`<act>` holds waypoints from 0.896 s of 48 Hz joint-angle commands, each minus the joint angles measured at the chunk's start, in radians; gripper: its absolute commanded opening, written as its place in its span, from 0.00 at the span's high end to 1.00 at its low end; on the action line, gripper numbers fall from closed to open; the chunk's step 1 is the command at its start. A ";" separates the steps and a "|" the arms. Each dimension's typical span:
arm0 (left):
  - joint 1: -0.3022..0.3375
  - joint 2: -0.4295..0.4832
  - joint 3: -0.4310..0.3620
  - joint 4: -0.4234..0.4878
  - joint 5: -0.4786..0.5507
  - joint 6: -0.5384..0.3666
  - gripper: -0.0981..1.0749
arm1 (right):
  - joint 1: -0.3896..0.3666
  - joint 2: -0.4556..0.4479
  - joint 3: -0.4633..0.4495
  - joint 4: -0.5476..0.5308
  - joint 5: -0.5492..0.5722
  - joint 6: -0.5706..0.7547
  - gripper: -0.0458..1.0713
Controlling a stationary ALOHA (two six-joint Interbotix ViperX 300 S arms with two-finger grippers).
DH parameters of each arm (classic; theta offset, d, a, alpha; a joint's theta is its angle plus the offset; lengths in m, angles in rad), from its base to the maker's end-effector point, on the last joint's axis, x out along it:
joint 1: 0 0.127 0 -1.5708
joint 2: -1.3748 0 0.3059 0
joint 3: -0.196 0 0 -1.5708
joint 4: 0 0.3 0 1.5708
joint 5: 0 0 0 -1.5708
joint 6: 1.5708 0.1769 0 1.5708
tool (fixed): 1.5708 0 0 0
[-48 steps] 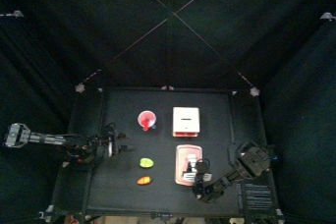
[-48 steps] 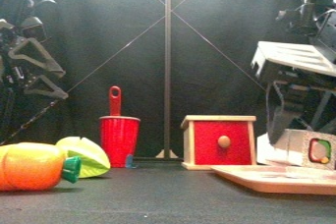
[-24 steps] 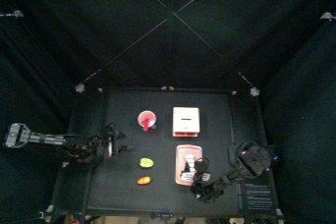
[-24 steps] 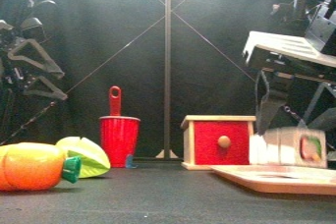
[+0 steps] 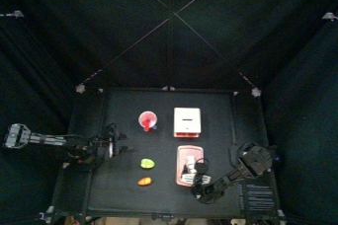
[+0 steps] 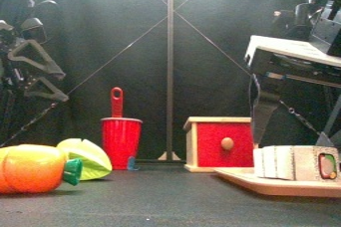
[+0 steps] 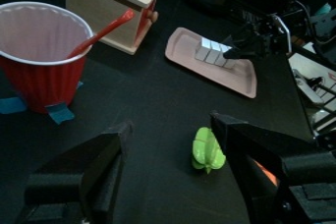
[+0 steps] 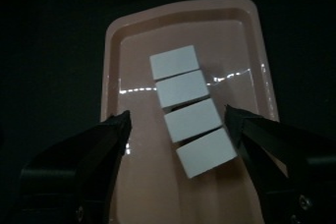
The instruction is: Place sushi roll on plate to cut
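Note:
The sushi roll is a short row of white segments lying flat on the plate, a salmon-pink board. In the front view the sushi roll shows a dark-ringed end face and rests on the plate. My right gripper is open, one jaw on each side of the roll and clear of it. From above, the right gripper hangs over the near end of the plate. My left gripper is open and holds nothing; it hovers at the table's left, near the green lump.
A red cup with a red stick in it and a white box with a red edge stand behind the plate. The green lump and an orange lump lie left of the plate, near the front.
The right gripper's jaws have spread apart and let go of the sushi roll, which has come down from a raised, tilted hold to lie flat on the plate. The left arm has stayed still.

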 commanded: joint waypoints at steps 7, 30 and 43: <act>0.000 0.002 -0.015 0.000 -0.005 0.000 0.09 | -0.005 0.006 -0.044 0.006 -0.034 -0.006 0.03; 0.000 0.002 -0.015 0.000 -0.005 0.000 0.09 | 0.002 -0.031 -0.048 -0.009 0.100 -0.012 0.03; 0.000 0.000 -0.017 0.000 -0.005 0.000 0.09 | 0.003 -0.091 -0.006 -0.061 0.137 -0.012 0.03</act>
